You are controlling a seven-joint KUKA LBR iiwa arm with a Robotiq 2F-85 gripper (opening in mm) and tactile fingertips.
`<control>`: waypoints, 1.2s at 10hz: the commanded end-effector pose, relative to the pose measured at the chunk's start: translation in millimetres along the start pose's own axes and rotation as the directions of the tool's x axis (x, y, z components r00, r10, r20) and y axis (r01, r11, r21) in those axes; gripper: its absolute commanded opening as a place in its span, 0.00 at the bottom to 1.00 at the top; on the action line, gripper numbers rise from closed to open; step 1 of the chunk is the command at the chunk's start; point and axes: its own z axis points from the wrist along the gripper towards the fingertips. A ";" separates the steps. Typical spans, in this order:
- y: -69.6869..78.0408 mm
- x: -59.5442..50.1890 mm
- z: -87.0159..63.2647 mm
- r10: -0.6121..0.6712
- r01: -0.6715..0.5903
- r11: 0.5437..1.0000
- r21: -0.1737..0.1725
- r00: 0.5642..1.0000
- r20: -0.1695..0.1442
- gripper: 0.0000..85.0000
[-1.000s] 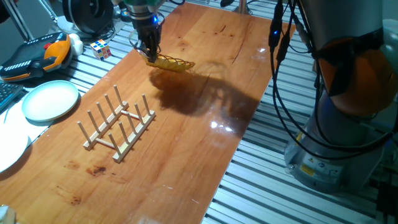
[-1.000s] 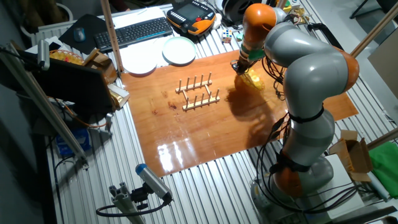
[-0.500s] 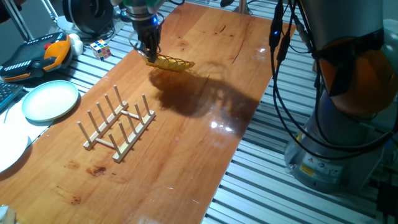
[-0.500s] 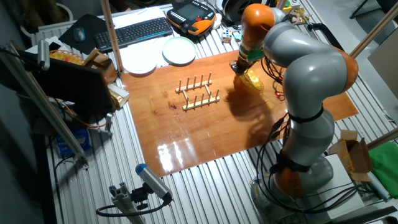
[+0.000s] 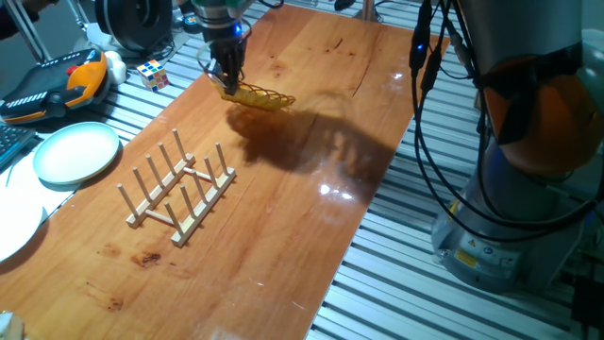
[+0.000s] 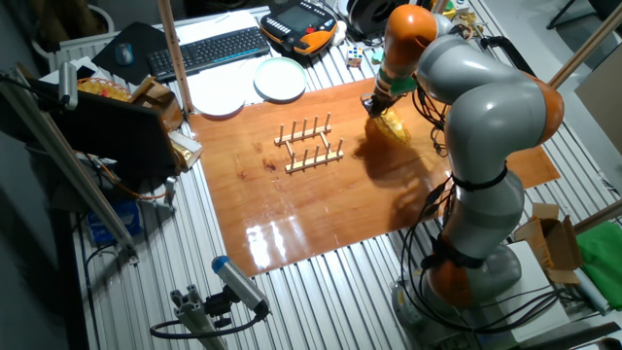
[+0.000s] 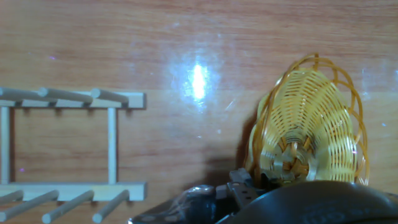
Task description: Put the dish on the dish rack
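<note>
The dish (image 5: 262, 95) is amber-yellow with a ribbed, woven look and a looped rim. It hangs tilted just above the wooden table (image 5: 283, 246) at its far end, casting a shadow below. My gripper (image 5: 226, 79) is shut on the dish's rim from above. In the other fixed view the gripper (image 6: 376, 105) and dish (image 6: 394, 124) are right of the dish rack (image 6: 309, 144). The hand view shows the dish (image 7: 308, 124) at the right, its near rim pinched by the gripper (image 7: 252, 183), and the dish rack (image 7: 112, 143) at the left. The light wooden dish rack (image 5: 177, 189) holds nothing.
A pale white-green plate (image 5: 75, 151) and a white plate (image 5: 11, 222) lie left of the table. A colour cube (image 5: 154, 74) and an orange-black pendant (image 5: 57, 83) lie at the far left. A keyboard (image 6: 209, 49) lies behind. The robot base (image 5: 528, 189) stands at the right.
The gripper and the held dish have shifted only very slightly; the rack and plates have not moved.
</note>
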 end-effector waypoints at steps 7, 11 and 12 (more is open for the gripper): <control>42.1 -7.2 -28.0 0.078 -0.081 0.993 -0.087 0.996 -0.039 0.01; 69.7 0.3 -39.6 0.107 -0.112 0.988 -0.108 0.993 -0.045 0.01; 74.7 2.4 -45.1 0.110 -0.116 0.986 -0.119 0.992 -0.056 0.01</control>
